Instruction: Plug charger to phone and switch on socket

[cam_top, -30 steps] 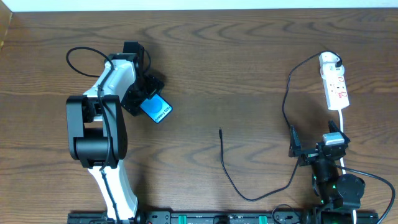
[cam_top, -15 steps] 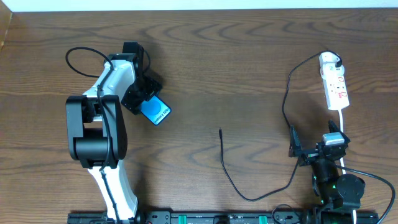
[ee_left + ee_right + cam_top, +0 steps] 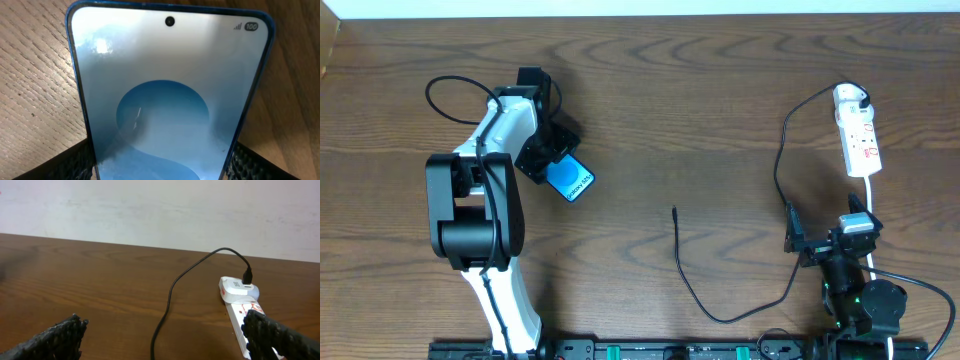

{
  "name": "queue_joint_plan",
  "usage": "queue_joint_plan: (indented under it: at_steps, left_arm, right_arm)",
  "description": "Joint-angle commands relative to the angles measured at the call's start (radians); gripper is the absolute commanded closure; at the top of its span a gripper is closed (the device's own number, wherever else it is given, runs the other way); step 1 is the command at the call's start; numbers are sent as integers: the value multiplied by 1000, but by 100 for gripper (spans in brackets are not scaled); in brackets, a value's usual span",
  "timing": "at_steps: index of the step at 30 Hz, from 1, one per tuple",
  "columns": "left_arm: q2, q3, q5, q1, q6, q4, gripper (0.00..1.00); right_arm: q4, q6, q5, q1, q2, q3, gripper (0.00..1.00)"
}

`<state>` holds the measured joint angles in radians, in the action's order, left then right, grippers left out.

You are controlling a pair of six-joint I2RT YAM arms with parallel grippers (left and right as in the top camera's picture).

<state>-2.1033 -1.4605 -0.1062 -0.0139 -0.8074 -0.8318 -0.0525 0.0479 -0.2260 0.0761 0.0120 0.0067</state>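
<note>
My left gripper (image 3: 552, 163) is shut on the long sides of the phone (image 3: 569, 178), a slim black-edged handset with a bright blue screen, at the table's left. In the left wrist view the phone (image 3: 170, 90) fills the frame between my fingers (image 3: 162, 167). The charger's thin black cable (image 3: 682, 262) lies loose mid-table, its plug tip (image 3: 674, 210) free. It loops right and up to the white adapter (image 3: 849, 96), plugged into the white socket strip (image 3: 863, 142) at far right. My right gripper (image 3: 826, 232) is open and empty just below the strip. Its view shows the cable (image 3: 170, 295), adapter (image 3: 238, 289) and strip (image 3: 239, 322).
The left arm's thicker black cable (image 3: 450, 90) loops at the far left. The socket's white cord (image 3: 871, 195) runs down past my right gripper. A pale wall (image 3: 160, 205) rises beyond the table's far edge.
The phone has shifted very slightly toward the lower left. The right arm and the charger cable have not moved.
</note>
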Motion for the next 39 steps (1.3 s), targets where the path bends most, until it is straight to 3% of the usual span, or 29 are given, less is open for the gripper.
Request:
queue_joint_plan:
  at_steps: [1,39]
  left_arm:
    - [-35,35,-41,1,13,14,16]
    - [-35,52,-43,-38,-10,-11,11]
  right_arm:
    - [-5,9,11,-3,-6,-1,1]
    - [-5,9,11,-3,-6,-1,1]
